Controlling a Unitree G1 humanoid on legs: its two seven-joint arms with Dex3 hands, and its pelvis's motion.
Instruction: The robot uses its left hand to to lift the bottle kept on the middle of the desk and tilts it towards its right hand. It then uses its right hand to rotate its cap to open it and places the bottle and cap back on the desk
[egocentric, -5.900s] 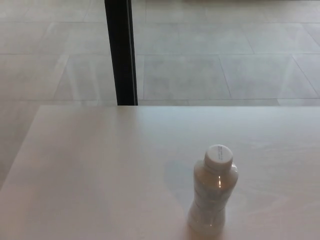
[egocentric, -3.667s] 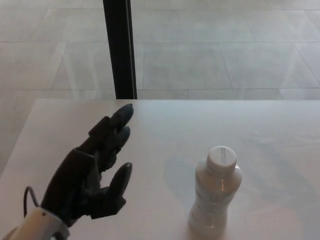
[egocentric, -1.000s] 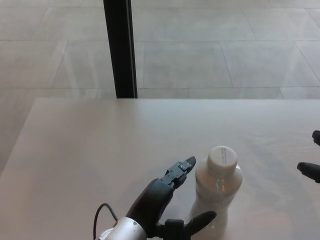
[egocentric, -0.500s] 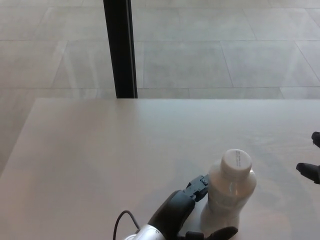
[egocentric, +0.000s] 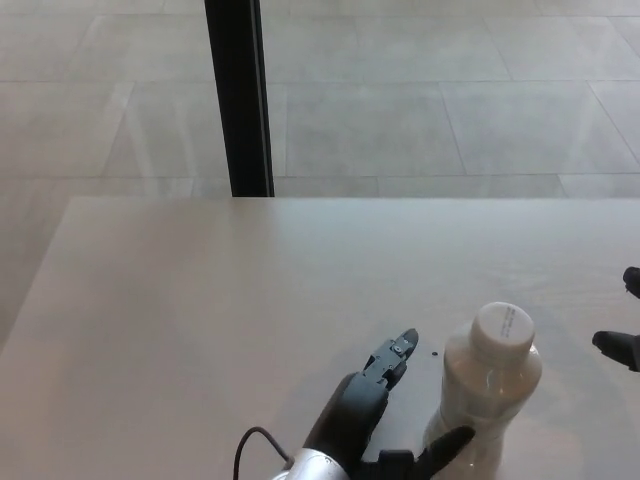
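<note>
Bottle (egocentric: 487, 395) is seen standing upright on the desk (egocentric: 200, 300), near the desk's front edge and right of its middle; white cap (egocentric: 503, 327) is screwed on top. The bottle's base is cut off by the lower frame edge.

Left hand (egocentric: 365, 415) is positioned just left of the bottle, coming in from the bottom of the frame. Its fingers (egocentric: 392, 358) are stretched forward and spread apart from the thumb (egocentric: 445, 448), which is placed low against the bottle's left side, touching or nearly so; which one cannot be told. The bottle is not enclosed by the hand: wide open, nothing held. A thin dark cable (egocentric: 255, 445) is looped at the wrist, left of the bottle.

Right hand (egocentric: 625, 335) is only partly visible at the frame's right edge, right of the bottle and apart from it. Two dark fingertips are shown; it is open.

A black vertical post (egocentric: 238, 95) is seen behind the desk's far edge, well left of the bottle, over a tiled floor (egocentric: 450, 100).
</note>
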